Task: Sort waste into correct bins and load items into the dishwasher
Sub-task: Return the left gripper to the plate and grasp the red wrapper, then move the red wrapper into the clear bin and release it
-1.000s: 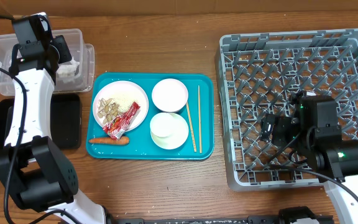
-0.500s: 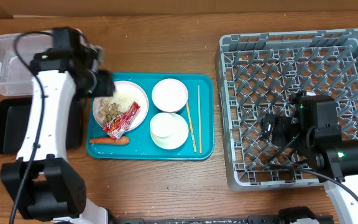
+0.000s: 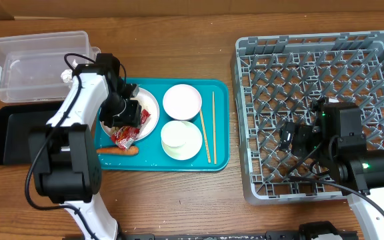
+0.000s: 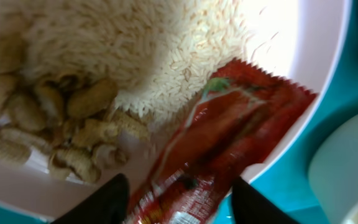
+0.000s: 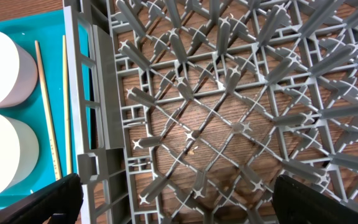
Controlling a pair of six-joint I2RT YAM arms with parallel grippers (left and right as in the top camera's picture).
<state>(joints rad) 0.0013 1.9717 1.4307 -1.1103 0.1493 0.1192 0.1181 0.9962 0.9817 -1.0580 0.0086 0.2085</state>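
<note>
On the white plate, the red wrapper lies slantwise, its lower end between the parted fingers of the left tool. Rice and peanut shells crowd beside it. The wooden tabletop carries a teal tray. The right tool, fingers apart, hangs over the grey rack.

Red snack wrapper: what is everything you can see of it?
The red snack wrapper is a long, narrow, glossy packet, crinkled, with green and white print and a jagged sealed end. It lies flat and diagonal on the white plate, its upper end beside the rice, its lower end over the rim towards the teal tray. The left gripper is open, one finger on each side of it.
</note>
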